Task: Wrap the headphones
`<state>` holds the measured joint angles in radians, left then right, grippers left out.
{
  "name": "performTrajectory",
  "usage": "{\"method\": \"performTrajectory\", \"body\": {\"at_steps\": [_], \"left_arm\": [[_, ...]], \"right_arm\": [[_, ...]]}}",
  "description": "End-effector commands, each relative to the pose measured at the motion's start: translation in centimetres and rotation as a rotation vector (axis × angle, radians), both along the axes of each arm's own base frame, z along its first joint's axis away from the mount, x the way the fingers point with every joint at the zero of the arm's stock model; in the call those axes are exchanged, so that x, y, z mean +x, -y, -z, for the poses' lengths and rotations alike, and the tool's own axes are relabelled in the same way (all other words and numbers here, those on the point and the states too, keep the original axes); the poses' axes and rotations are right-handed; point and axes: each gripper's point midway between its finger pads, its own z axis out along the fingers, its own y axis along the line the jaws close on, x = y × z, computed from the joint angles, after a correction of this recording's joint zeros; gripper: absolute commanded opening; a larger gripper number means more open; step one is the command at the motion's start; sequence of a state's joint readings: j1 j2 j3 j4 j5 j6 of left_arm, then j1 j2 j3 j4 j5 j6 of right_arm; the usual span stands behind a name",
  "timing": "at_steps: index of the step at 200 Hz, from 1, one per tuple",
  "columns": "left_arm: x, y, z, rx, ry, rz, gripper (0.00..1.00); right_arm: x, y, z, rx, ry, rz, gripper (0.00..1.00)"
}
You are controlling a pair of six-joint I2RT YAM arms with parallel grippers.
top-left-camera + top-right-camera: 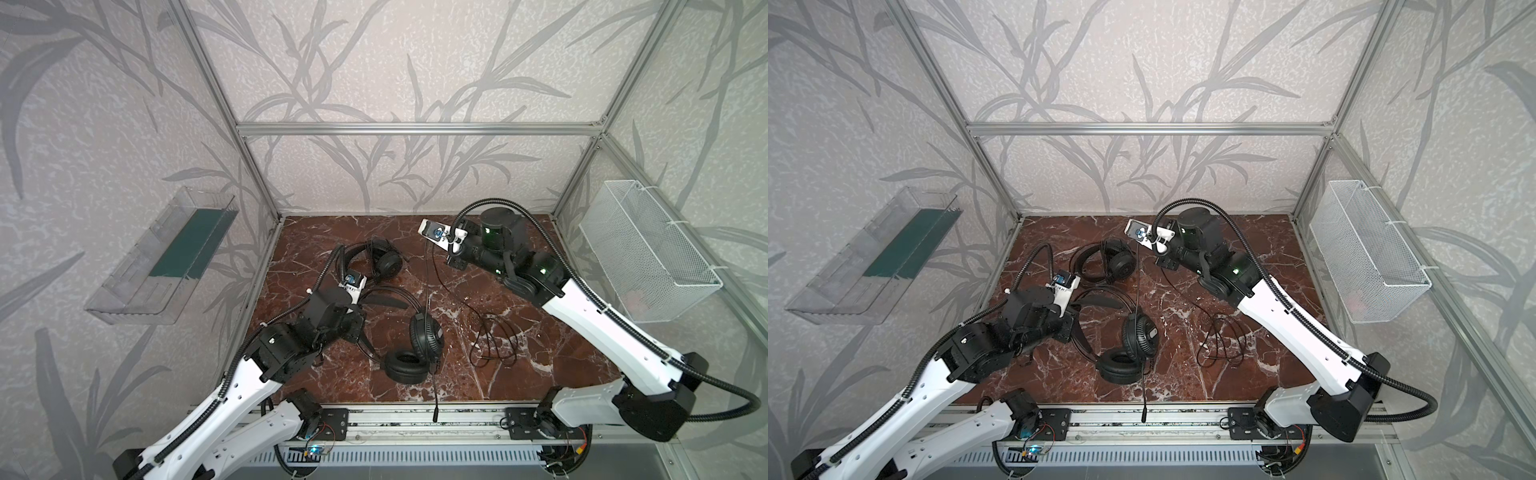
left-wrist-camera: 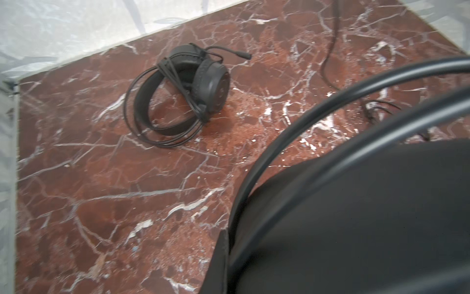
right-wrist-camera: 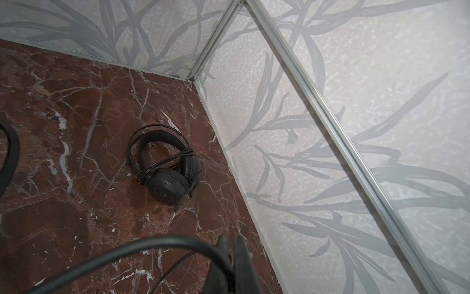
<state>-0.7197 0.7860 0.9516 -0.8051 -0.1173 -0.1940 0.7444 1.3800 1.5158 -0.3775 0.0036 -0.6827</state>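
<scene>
2 black over-ear headsets are on or over the red-brown, white-veined marble tabletop (image 1: 519, 340). The far headset (image 1: 380, 259) sits toward the back left, earcups folded together, its thin cable looped round the headband in several turns; both wrist views show it as well (image 2: 183, 94) (image 3: 165, 168). The near headset (image 1: 409, 340) is held up by its headband over the middle front with its 2 round padded earcups apart, one on edge and one flat with its cushion up.

The left pincer (image 1: 360, 309) is closed on the near headset's headband, where the thin wire hoops and the wider strap arch up from the earcups; in the left wrist view those hoops and the strap fill the near corner. The right pincer (image 1: 428, 237) is raised over the back of the tabletop, its jaws shut on the near headset's thin cable (image 1: 428, 274), which hangs straight down past the upright earcup. Another stretch of the cable trails across the marble to a loose tangle (image 1: 492, 340) right of centre. The black tip (image 1: 435, 413) of the near headset's microphone boom sticks out over the front aluminium rail.

1 clear plastic tray (image 1: 166, 257) hangs on the left wall and 1 white wire-mesh basket (image 1: 648, 253) on the right wall. The walls carry pale, grey-leaf-patterned paper framed by aluminium bars.
</scene>
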Motion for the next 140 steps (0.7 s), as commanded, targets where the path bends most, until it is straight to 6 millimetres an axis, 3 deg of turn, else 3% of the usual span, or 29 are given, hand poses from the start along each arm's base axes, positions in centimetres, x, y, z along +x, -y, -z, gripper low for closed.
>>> {"method": "performTrajectory", "body": {"at_steps": [1,23,58,94,140], "left_arm": [[-0.9,2.4,-3.2,-0.148,0.050,0.113,0.00],[-1.1,3.2,-4.0,-0.192,0.055,0.140,0.00],[-1.0,4.2,-3.7,-0.193,0.015,0.168,0.00],[-1.2,5.1,-5.3,-0.258,0.025,0.199,0.00],[-1.6,5.3,-5.9,-0.284,0.033,0.217,0.00]], "right_arm": [[0.4,-0.5,-3.0,0.112,0.019,-0.024,0.00],[0.0,-1.0,-3.0,0.143,-0.014,-0.052,0.00],[-1.9,-1.0,-5.1,0.258,-0.002,-0.118,0.00],[-0.2,-1.9,-2.2,0.212,-0.084,-0.088,0.00],[1.9,-1.5,-0.6,0.207,-0.079,-0.008,0.00]]}}
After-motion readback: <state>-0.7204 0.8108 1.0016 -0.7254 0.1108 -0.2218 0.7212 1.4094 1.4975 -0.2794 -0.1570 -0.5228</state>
